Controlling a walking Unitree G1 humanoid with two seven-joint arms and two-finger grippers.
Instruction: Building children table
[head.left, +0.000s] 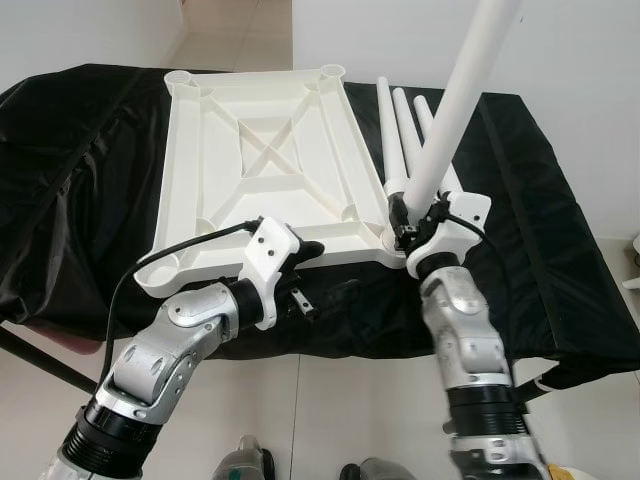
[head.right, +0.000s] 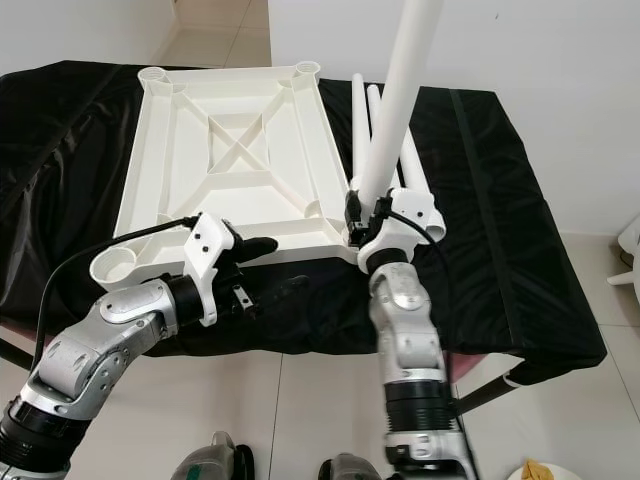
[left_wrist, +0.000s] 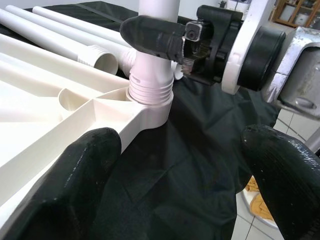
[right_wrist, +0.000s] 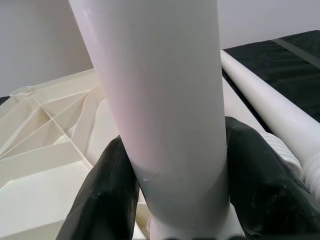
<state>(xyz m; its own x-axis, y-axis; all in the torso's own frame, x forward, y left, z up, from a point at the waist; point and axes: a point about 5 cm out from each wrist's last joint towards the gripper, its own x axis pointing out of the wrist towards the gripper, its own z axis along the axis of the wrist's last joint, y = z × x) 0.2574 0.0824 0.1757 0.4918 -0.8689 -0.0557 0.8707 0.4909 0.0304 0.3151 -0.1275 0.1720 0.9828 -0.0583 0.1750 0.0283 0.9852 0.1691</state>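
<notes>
Tabletop of the children's table is laid upside down on the black-covered table, ribbed underside up, so that the corner sockets face upward and can take the legs. One white leg is held near-upright over the near right corner socket; in the left wrist view its threaded end is seen seated in that socket, with several thread rings still exposed, so it is judged only partly screwed in.

The right gripper is closed around the leg low down, just above the thread (both black fingers are seen pressed against the tube in the right wrist view). That low hold is judged to keep the leg in line with the socket while it is turned.

The left gripper is held at the near edge of the tabletop, jaws spread wide and gripping nothing; one finger rests on or just above the white rim, the other hangs lower over the black cloth. It is judged to be placed there to brace the tabletop against twisting, though contact cannot be confirmed.

Three spare legs are laid side by side on the cloth just beside the right edge of the tabletop, within reach for the remaining sockets.
</notes>
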